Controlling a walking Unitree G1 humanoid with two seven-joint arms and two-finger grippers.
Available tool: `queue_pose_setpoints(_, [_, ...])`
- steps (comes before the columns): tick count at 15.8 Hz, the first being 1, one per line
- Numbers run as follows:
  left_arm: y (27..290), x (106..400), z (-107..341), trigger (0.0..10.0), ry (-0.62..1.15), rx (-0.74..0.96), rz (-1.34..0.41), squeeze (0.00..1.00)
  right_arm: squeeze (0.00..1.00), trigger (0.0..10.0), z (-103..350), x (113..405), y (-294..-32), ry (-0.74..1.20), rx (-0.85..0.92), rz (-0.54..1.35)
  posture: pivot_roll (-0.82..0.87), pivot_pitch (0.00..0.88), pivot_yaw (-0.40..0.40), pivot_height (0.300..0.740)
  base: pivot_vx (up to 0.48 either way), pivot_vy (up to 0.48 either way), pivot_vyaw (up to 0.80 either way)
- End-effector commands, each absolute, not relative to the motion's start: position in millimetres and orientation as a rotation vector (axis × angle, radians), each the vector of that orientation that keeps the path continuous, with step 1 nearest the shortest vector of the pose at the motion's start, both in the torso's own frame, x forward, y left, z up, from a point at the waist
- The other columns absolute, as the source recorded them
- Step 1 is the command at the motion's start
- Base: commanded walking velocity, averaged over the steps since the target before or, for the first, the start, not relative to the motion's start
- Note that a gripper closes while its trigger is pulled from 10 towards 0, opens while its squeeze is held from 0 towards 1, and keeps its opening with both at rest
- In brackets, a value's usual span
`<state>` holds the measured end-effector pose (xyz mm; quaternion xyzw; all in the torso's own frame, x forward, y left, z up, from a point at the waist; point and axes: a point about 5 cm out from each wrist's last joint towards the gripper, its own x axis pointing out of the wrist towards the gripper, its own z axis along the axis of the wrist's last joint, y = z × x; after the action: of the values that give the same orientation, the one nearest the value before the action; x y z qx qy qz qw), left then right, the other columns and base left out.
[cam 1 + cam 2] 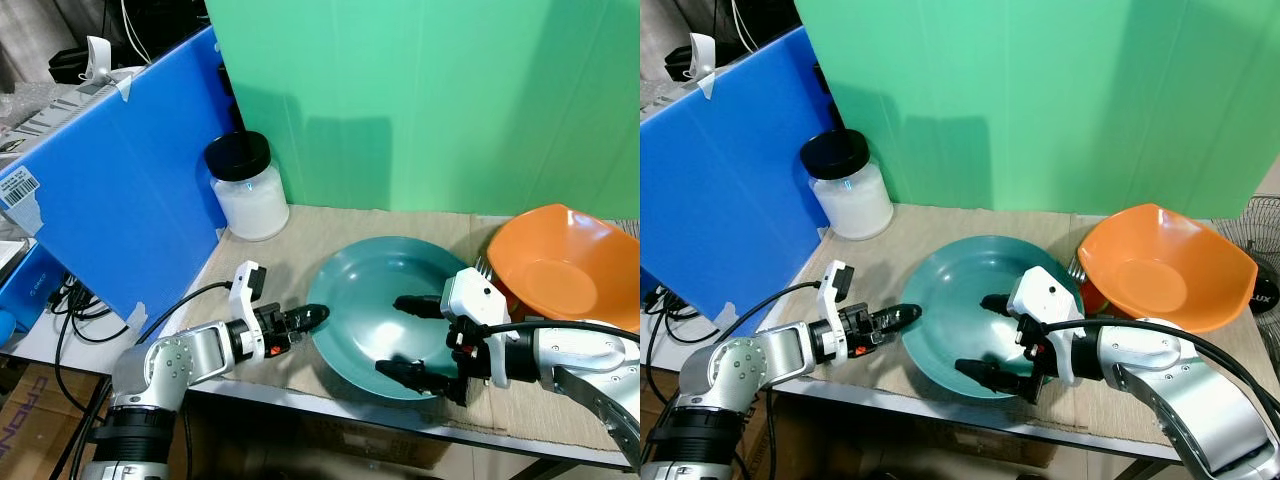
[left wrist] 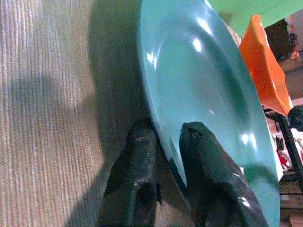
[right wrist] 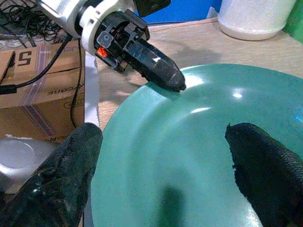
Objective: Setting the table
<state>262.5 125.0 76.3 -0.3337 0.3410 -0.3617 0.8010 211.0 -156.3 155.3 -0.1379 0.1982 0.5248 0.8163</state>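
Observation:
A teal plate [image 1: 370, 280] is held up at a tilt over the beige mat in the middle of the table. My left gripper [image 1: 317, 317] is at the plate's left rim and is shut on it. In the left wrist view one finger [image 2: 137, 161] sits under the rim and the other [image 2: 208, 161] on top of it. My right gripper [image 1: 410, 340] is wide open over the plate's near right part. One of its fingers [image 3: 265, 165] hangs over the dish and the other [image 3: 71, 179] is at the near rim, with nothing held between them.
An orange bowl [image 1: 560, 265] sits at the right, just beyond the plate's far right edge, with a fork [image 1: 483, 266] poking out beside it. A white jar with a black lid [image 1: 245, 185] stands at the back left. A blue board [image 1: 120, 180] leans at the left. The table's front edge [image 1: 300, 395] is close.

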Motion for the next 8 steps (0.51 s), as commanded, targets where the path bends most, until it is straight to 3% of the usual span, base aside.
queue_pose_setpoints(1, [127.5,265.9,81.8,0.0,0.711,-0.709,-0.782,0.0,0.0,10.0,156.3,211.4,-155.1,0.418,-0.295,1.132,-0.16,0.0,0.153,0.74,0.0,0.0,0.0])
queue_pose_setpoints(8, [133.3,262.4,83.8,0.0,0.679,-0.742,-0.747,0.0,0.0,10.0,158.2,212.1,-154.9,0.405,-0.284,1.131,-0.16,0.0,0.157,0.74,0.0,0.0,0.0])
